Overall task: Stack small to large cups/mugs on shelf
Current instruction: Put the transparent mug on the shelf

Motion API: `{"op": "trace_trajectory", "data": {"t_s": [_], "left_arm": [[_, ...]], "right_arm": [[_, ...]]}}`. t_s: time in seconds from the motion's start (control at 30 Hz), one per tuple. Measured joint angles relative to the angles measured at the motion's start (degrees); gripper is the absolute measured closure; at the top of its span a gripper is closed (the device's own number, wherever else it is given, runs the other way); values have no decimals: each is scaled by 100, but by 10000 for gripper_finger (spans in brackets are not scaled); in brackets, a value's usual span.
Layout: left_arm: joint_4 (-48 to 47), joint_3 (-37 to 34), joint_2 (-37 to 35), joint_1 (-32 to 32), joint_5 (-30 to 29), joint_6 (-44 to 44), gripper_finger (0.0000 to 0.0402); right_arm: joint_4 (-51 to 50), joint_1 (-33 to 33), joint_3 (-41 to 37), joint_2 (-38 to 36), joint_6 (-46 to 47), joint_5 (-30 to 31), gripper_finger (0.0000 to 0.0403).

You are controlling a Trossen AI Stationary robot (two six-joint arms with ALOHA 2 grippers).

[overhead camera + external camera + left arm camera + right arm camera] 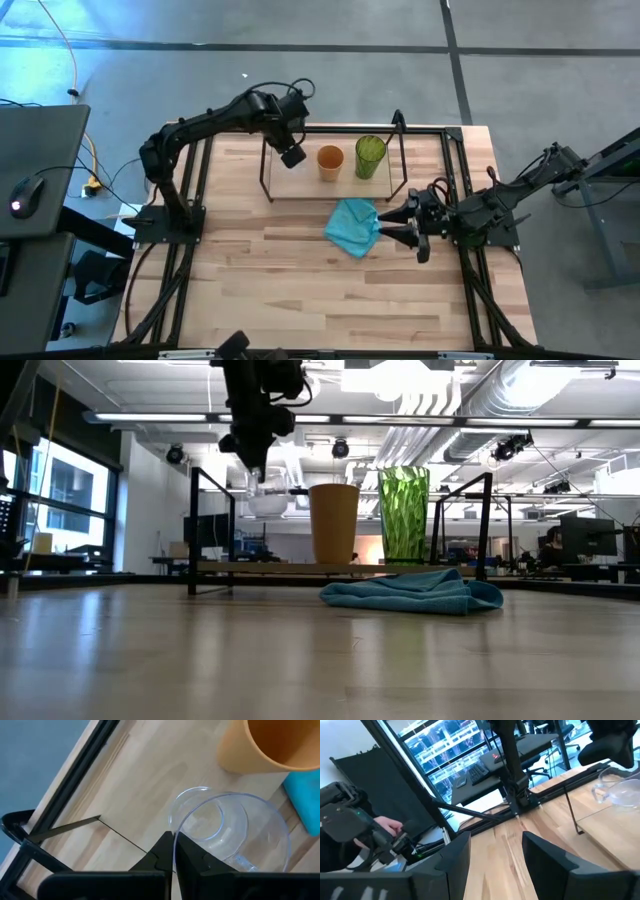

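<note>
The shelf [335, 190] sits toward the bench's [300, 290] far edge, with wide bare wood in front of it. On it the orange cup [330, 162] and green tumbler [369, 156] stand side by side, the turquoise cloth [353, 227] lying just before the shelf. The left end effector [173, 862] is clenched on the rim of the small clear glass cup [230, 837], held above the shelf's left part beside the orange cup. The right end effector [392, 225] hovers part open by the cloth, well above the bench.
</note>
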Motion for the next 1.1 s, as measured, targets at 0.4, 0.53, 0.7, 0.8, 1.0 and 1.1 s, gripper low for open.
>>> {"op": "trace_trajectory", "data": {"t_s": [0.4,0.53,0.7,0.8,1.0,1.1], "left_arm": [[-2,0,64,-3,-20,11,401],[3,0,155,-10,-10,6,401],[0,-2,279,-13,16,-4,401],[70,0,355,-7,19,-48,401],[-42,-2,520,28,-15,-138,401],[-59,-6,586,27,-36,-159,401]], "right_arm": [[4,0,0,0,-57,-278,231],[6,3,0,2,-57,-324,231],[10,118,0,2,-59,-354,231],[11,214,0,2,-59,-348,231],[17,399,0,2,-60,-98,231],[17,463,0,2,-59,-15,231]]}}
